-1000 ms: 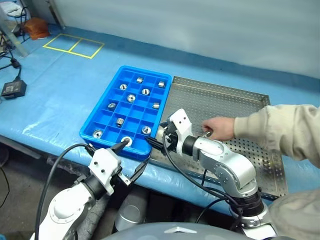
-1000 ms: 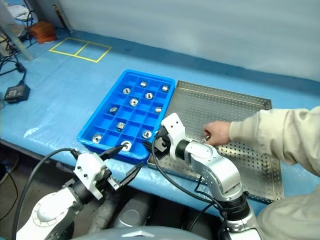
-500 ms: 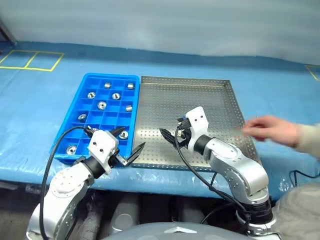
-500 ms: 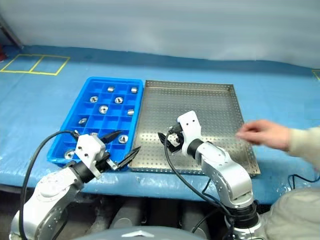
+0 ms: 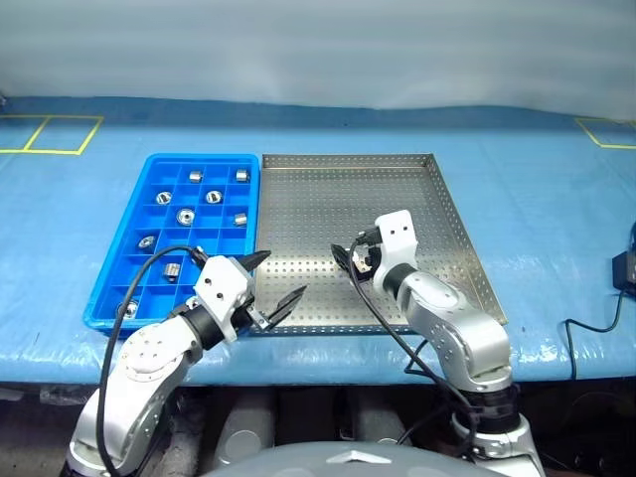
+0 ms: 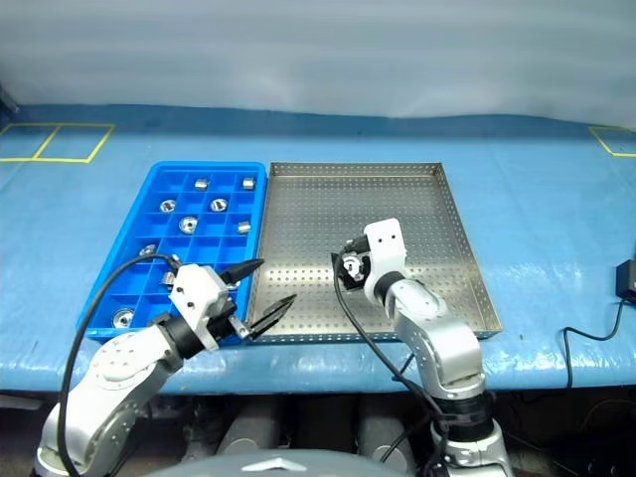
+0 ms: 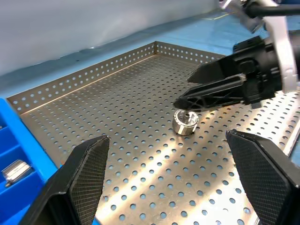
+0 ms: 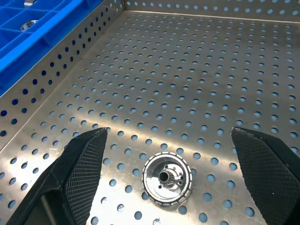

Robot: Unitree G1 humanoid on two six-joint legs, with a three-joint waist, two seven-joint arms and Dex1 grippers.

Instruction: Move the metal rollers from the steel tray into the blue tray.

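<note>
2 trays sit side by side on the blue-covered table [image 5: 556, 229]. At left we see the blue tray [image 5: 109, 288], touching the steel tray's rim; several metal rollers [image 5: 185, 215] lie in separate compartments, though the left arm hides its near row, so we cannot give a full count. Next, the left gripper [image 5: 275, 281] hovers over the near edge where the 2 trays meet, its black fingers spread wide and empty. Farther right, the steel tray [image 5: 397, 179] holds 1 roller [image 7: 185, 122], standing on end on the perforated floor in its near-middle part. In the head views this roller shows partly between the right gripper's fingers. The right wrist view shows that gripper's fingers parted on either side of the roller, not touching it; their tips are in view.
</note>
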